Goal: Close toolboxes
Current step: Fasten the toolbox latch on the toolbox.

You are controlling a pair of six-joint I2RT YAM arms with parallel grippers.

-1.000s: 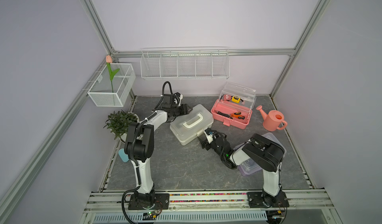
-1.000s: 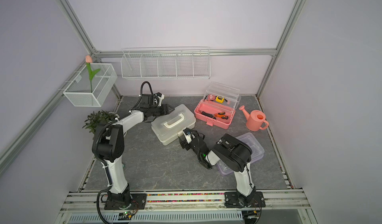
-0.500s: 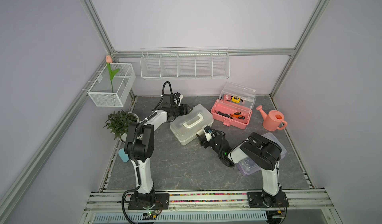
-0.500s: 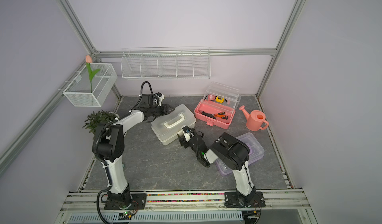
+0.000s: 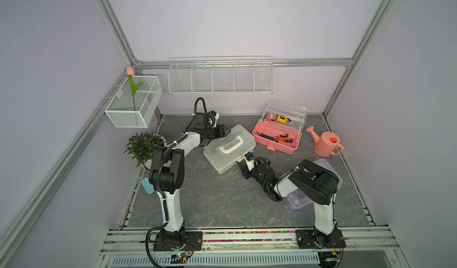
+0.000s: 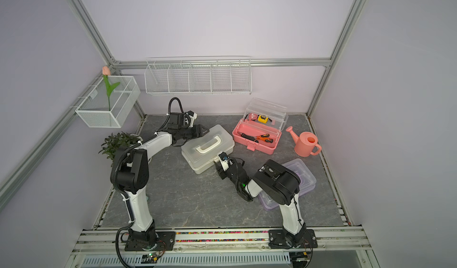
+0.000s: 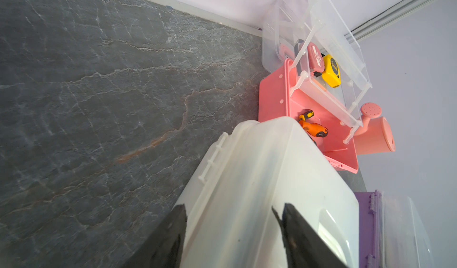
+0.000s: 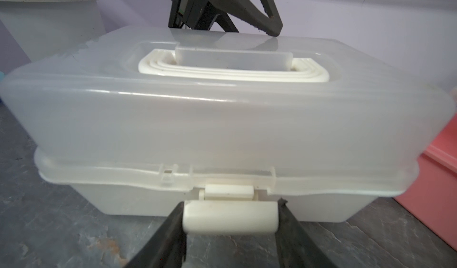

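Observation:
The white toolbox [image 5: 230, 148] [image 6: 207, 148] lies mid-table with its clear lid down. My right gripper [image 8: 232, 202] [image 5: 243, 164] is at its front, closing on the white latch flap [image 8: 230, 217], with a finger at each end. My left gripper [image 7: 233, 206] [image 5: 227, 131] stands open at the box's back left corner. Its fingers straddle the lid's back edge, and one finger [image 8: 259, 12] rests on the lid top. The pink toolbox [image 5: 277, 140] [image 7: 279, 98] stands open at the back right, clear lid and tray raised, tools inside. The purple toolbox [image 5: 296, 200] [image 6: 304, 177] lies under my right arm, partly hidden.
A pink watering can [image 5: 326, 144] stands right of the pink toolbox. A potted plant [image 5: 144, 147] sits by the left wall, with a small blue object [image 5: 148, 185] in front of it. White wire baskets hang on the back wall [image 5: 220, 77] and left wall [image 5: 133, 103].
My right gripper has edged toward the white toolbox and its jaws have closed in on the latch flap. The left arm has not moved.

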